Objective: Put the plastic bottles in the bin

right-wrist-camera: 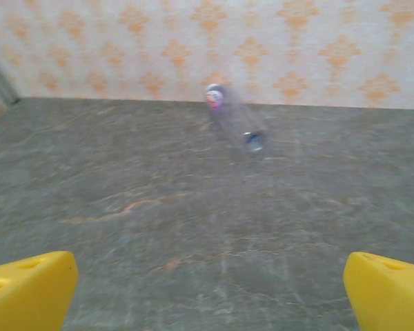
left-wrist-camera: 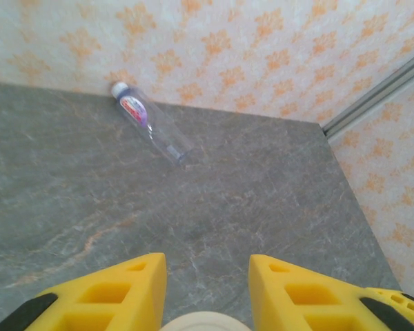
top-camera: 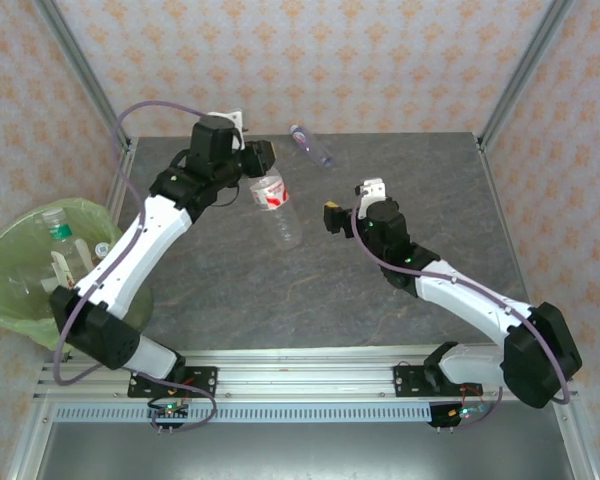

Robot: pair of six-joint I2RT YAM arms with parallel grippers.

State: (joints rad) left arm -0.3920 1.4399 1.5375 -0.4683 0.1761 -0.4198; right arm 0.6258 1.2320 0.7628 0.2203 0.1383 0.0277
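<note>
A clear plastic bottle (top-camera: 278, 205) with a red-white label hangs tilted above the table's back middle. My left gripper (top-camera: 261, 162) is shut on its top end; in the left wrist view its white cap (left-wrist-camera: 205, 321) fills the gap between the yellow fingers (left-wrist-camera: 138, 289). A second clear bottle (top-camera: 312, 147) (left-wrist-camera: 152, 124) (right-wrist-camera: 234, 117) with a white cap lies on the table by the back wall. My right gripper (top-camera: 352, 201) (right-wrist-camera: 210, 265) hovers wide open to the right of the held bottle, holding nothing. The bin (top-camera: 5, 290), lined with a light-green bag, stands off the table's left edge.
Several bottles (top-camera: 58, 228) lie inside the bin. The grey stone-pattern table (top-camera: 400, 170) is walled by patterned panels and metal corner posts (top-camera: 525, 70). The left arm's links stretch between the bin and the held bottle.
</note>
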